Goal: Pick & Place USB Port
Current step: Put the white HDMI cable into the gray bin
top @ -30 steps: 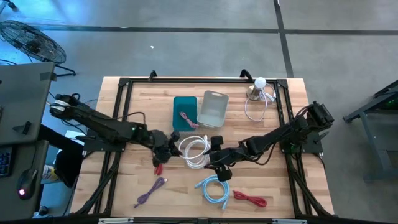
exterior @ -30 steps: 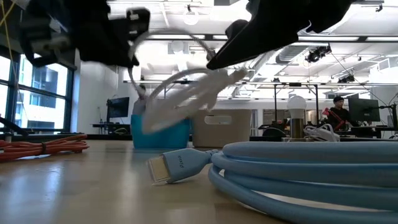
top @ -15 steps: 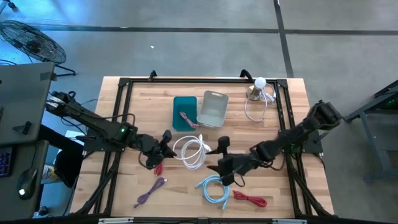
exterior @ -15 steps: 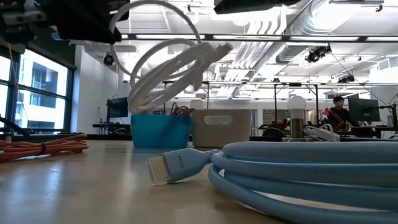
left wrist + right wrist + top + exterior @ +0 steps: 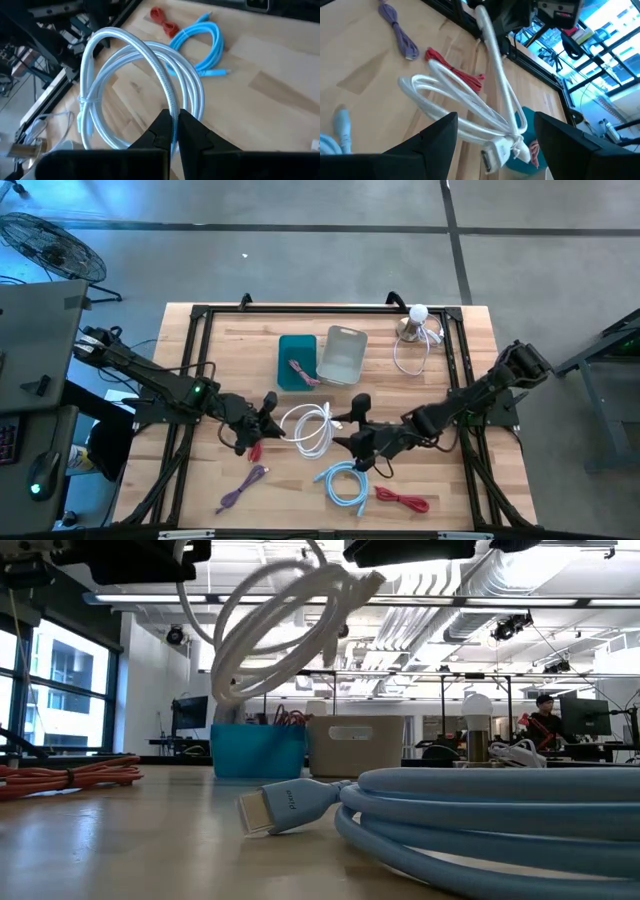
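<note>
While the left gripper (image 5: 172, 131) has its jaws clamped on one strand of the white coiled USB cable (image 5: 308, 426), the bundle dangles clear of the wooden counter (image 5: 250, 340), its loops sagging beyond the jaws. It looks light, limp and slick, so gripping the tied bundle seems safer. The right gripper (image 5: 492, 145), jaws apart, is held up in the air with the cable's plug end between them.

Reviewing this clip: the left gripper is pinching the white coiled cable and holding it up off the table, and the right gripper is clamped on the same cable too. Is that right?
Not quite. The left gripper does pinch the white cable in the air, but the right gripper is open, its fingers spread either side of the cable's plug end without touching it. The right wrist view shows this.
</note>
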Robot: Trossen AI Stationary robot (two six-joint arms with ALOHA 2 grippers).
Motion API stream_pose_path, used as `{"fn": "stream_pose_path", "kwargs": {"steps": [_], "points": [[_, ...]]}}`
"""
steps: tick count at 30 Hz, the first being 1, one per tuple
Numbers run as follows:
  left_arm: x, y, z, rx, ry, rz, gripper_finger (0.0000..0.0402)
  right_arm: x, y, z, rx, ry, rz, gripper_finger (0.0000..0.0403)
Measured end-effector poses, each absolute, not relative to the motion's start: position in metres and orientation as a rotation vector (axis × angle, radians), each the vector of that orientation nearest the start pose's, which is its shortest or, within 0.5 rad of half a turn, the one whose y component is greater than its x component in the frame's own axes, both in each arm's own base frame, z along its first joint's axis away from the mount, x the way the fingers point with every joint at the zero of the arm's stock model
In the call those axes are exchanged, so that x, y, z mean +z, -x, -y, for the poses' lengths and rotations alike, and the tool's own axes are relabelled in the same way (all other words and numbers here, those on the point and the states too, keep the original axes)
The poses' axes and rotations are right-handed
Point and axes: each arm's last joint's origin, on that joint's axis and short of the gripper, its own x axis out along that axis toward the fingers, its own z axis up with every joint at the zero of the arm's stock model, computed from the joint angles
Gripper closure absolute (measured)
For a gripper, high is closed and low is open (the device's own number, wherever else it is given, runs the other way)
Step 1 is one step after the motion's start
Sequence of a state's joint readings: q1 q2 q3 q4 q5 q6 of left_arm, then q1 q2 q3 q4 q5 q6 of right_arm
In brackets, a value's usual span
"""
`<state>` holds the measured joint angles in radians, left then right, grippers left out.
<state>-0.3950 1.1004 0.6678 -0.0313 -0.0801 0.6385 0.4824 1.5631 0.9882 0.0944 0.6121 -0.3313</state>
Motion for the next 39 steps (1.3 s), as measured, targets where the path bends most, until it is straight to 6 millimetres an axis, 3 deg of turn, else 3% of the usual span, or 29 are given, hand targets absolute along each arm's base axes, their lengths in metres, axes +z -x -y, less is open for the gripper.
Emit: {"fn": "stream_pose_path", "kwargs": {"steps": [17, 25, 39], "points": [[0.257, -0.213, 0.089, -0.514, -0.700, -0.256, 0.0394, 0.237, -0.297, -0.153, -0.040, 0.630, -0.480, 0.0149], [0.258, -0.213, 0.089, -0.520, -0.696, -0.248, 0.0394, 0.238, -0.303, -0.142, -0.052, 0.626, -0.479, 0.0148], [0.258, -0.213, 0.090, -0.538, -0.691, -0.242, 0.0394, 0.245, -0.316, -0.130, 0.082, 0.589, -0.388, 0.0149]]}}
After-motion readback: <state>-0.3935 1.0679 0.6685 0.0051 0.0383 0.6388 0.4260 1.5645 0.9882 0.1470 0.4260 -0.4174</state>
